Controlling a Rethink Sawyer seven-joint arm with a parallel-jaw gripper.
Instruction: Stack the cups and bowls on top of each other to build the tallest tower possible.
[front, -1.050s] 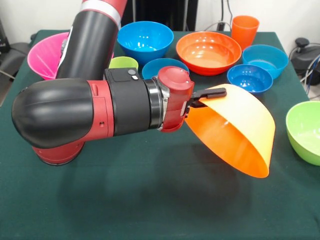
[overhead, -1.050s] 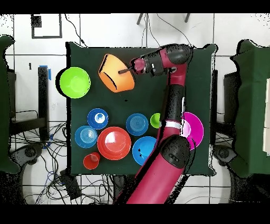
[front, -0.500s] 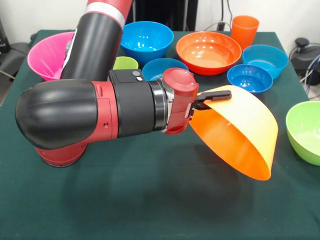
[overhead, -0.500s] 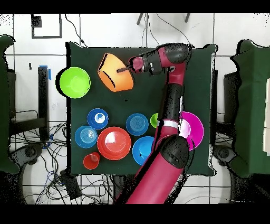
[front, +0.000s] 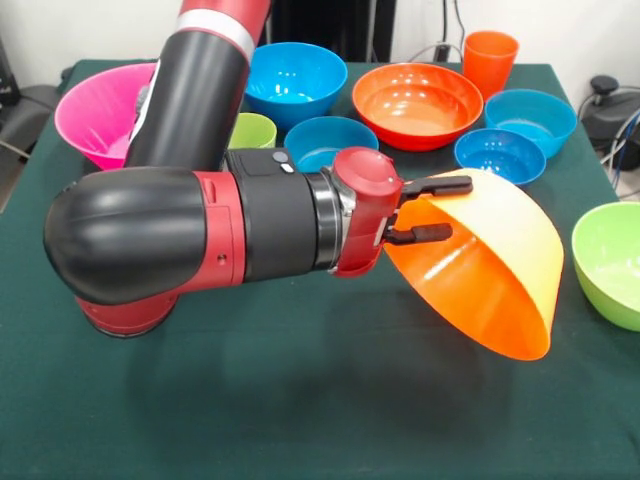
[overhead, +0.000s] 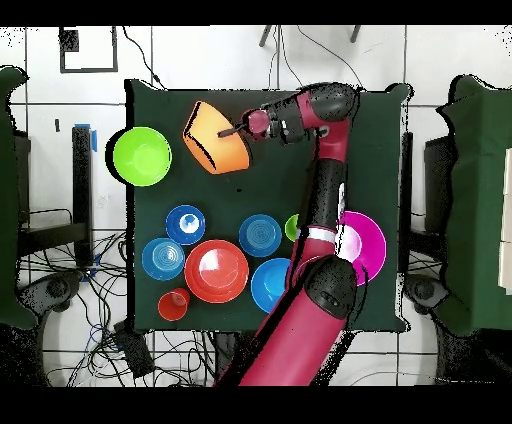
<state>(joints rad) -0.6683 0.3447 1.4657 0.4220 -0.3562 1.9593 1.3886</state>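
Orange plastic fills the gripper (front: 445, 208): its two black fingers stand open around the rim of the large light-orange bowl (front: 490, 270), one finger outside the wall and one inside. The bowl hangs tipped on its side above the green table (front: 300, 400), clear of the cloth, its mouth slanting down and back toward the wrist's side. In the overhead view the same bowl (overhead: 215, 140) shows at the end of the arm (overhead: 325, 200), which lies level and stretches out over the table.

Beyond the gripper, past the orange rim, sits a small blue bowl (front: 499, 156), upright, with another blue bowl (front: 531, 118) just behind it. The red-orange bowl (front: 417, 103) stands further back, and the orange cup (front: 489, 60) stands upright beside it at the table's far edge. Off to the side the bowl's base faces, well apart, rests the lime-green bowl (front: 610, 262). Behind the wrist lie a third small blue bowl (front: 328, 140) and the green cup (front: 250, 130), both partly hidden by the arm. Further back are the medium blue bowl (front: 294, 80) and the pink bowl (front: 100, 105), the pink one cut off by the upper arm. All of these sit mouth up on the table, none stacked.
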